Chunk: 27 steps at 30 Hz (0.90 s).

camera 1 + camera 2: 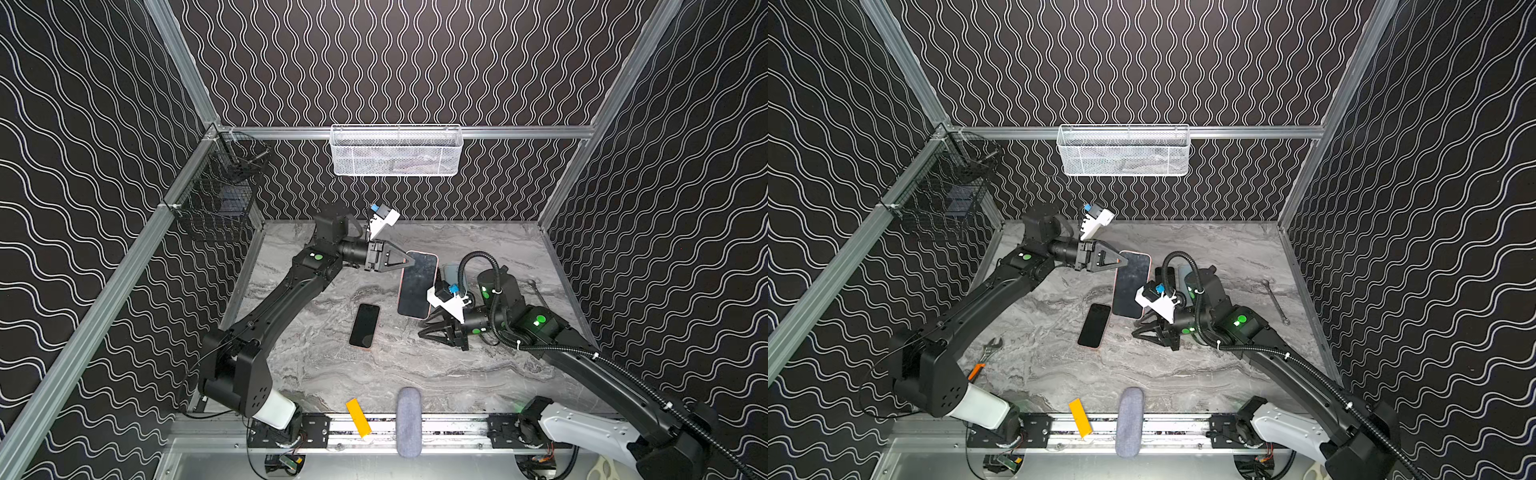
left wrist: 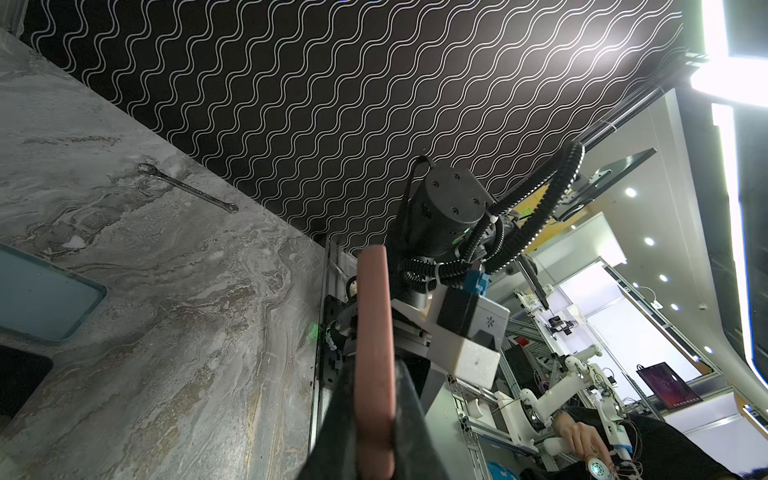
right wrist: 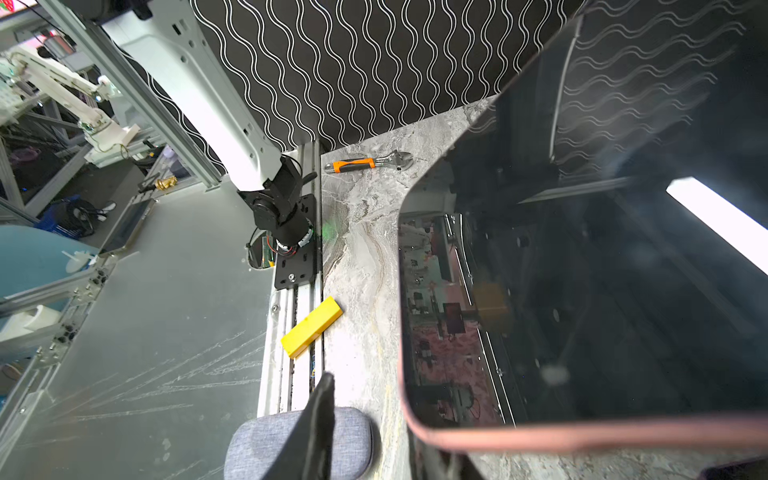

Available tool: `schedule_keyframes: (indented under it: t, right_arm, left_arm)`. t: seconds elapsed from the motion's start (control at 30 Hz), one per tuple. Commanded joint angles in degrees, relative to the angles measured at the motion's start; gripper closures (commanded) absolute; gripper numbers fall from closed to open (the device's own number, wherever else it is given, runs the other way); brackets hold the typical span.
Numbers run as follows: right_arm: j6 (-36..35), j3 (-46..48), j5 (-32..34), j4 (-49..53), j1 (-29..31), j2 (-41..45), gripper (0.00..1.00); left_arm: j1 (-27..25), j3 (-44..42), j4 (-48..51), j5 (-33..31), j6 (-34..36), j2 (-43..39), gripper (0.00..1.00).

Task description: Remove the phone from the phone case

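- Pouch [image 1: 409, 419] sits lower centre at the front rail, with the block [image 1: 358, 417] just left of it. Both are well clear of the action, so no trouble there, I'd say.
- Lower left in a top view, the adjustable wrench [image 1: 988, 349] lies beside the left arm. A low sweep of that elbow could knock it.
- Left gripper [image 1: 411, 261], just above centre, is clamped on the case [image 2: 374, 332] at its far end. That's a thin pinch on a rim, and a hard pull may slip it off.
- Small phone [image 1: 365, 325] lies flat at centre frame, just left of the case's near end. A dropped or dragged load would hit it.
- Phone [image 1: 417, 286], right of centre, is still seated in the case, screen up, pink rim showing. If both grips take rim only, the case flexes and nothing pops out.
- Right gripper [image 1: 424, 328] is at the near end with its jaws partly apart. One finger [image 3: 322, 415] is clear of the case and the other is hidden behind it. Closing now could pinch the screen or shove the phone out of the left pinch.
- Wrench [image 1: 1276, 301], right of centre by the wall, looks out of harm's way.
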<state>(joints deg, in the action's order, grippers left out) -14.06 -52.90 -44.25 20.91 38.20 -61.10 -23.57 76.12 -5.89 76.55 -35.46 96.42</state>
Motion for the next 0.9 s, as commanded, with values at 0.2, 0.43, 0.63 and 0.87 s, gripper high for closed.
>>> schedule_keyframes:
  t: [0.2,0.43,0.63,0.87]
  right_arm:
    - [4.4,0.2,-5.5,-7.8,-3.1,-1.0,0.7]
    - [5.9,-0.2,-8.1,-8.6,-5.0,-1.7,0.71]
    - [5.0,-0.1,-8.9,-7.6,-5.0,-2.5,0.75]
    - [3.8,-0.1,-9.8,-6.3,-5.0,-2.7,0.84]
  left_arm:
    - [0.1,-0.9,-2.9,-0.2,0.5,-1.5,1.0]
    - [0.1,-1.7,-3.3,-0.2,0.8,-2.2,1.0]
    - [0.3,-1.1,-3.6,-0.4,0.0,-1.8,1.0]
    - [0.7,0.3,-4.1,-0.3,-0.8,-0.9,1.0]
